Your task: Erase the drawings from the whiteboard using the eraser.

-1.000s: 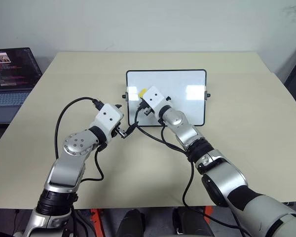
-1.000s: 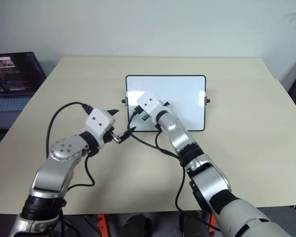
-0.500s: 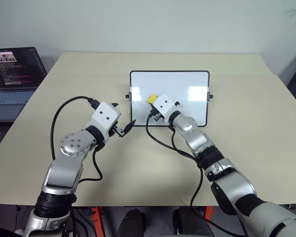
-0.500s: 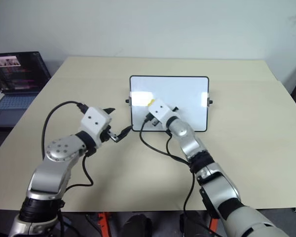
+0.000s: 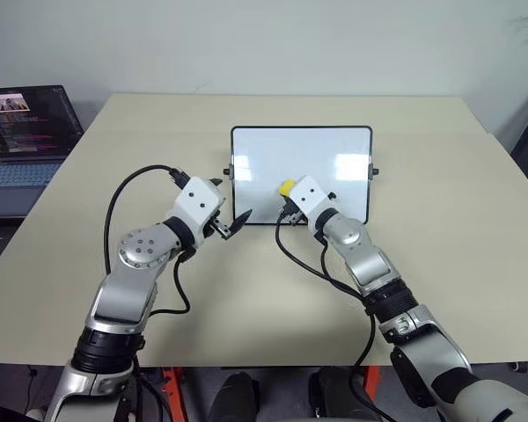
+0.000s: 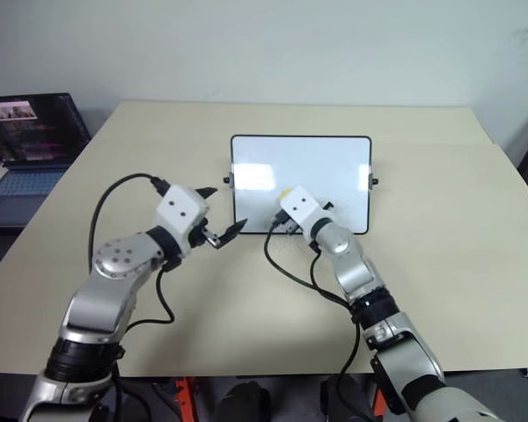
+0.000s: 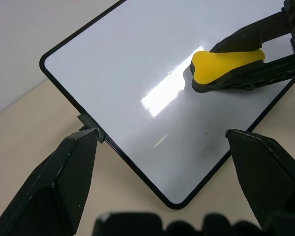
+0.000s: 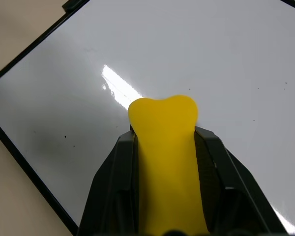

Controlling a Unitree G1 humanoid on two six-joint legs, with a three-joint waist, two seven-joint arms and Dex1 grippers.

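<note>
The whiteboard (image 5: pixel 334 149) stands tilted at the middle of the table, and its black side knobs (image 5: pixel 373 171) show. My right gripper (image 8: pixel 167 138) is shut on the yellow eraser (image 5: pixel 286 186), which presses on the board's lower middle. The drawings are out of view; the board's surface is white with a few tiny specks and a faint grey smear (image 8: pixel 44 142). My left gripper (image 7: pixel 161 134) is open and empty, hovering just off the board's lower left corner (image 7: pixel 174 202).
The beige table (image 5: pixel 158 132) has free room all around the board. An open dark laptop (image 5: pixel 22 132) sits off the table's far left. Black cables (image 5: pixel 114 211) loop from both wrists above the tabletop.
My right gripper has carried the eraser across the board, from its upper left to its lower middle. The left gripper has stayed near the board's lower left corner.
</note>
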